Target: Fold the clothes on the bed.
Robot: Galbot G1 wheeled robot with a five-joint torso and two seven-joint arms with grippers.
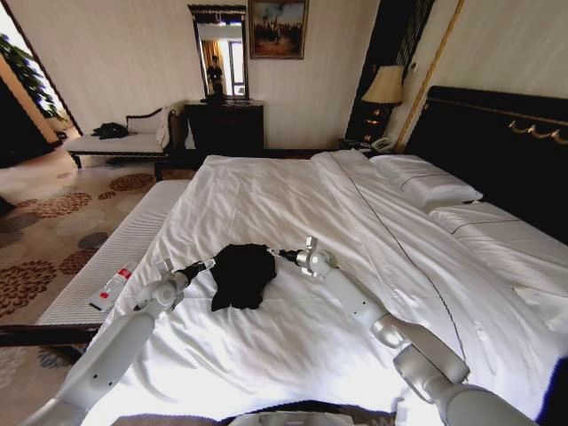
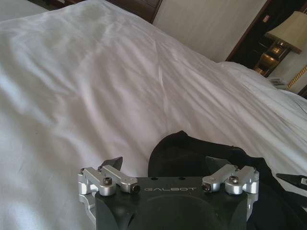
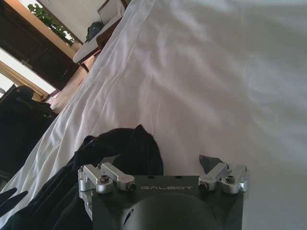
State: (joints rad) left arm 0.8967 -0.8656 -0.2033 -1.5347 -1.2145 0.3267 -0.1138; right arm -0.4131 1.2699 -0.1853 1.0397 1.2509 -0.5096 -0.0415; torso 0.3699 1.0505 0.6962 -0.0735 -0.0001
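While the black T-shirt (image 1: 242,275) lies bunched at the frame's lower centre on the bed (image 1: 355,231), both arms flank it, likely to spread it. The left gripper (image 1: 209,264) and right gripper (image 1: 273,254) touch its edges; both are open and neither grips cloth.

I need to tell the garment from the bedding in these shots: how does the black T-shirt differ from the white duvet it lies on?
The T-shirt is black; the duvet is white. The T-shirt is bunched into a small heap, while the duvet lies spread flat with shallow wrinkles. The T-shirt covers a small patch between the left gripper and right gripper; the duvet covers most of the bed. Both are soft fabric.
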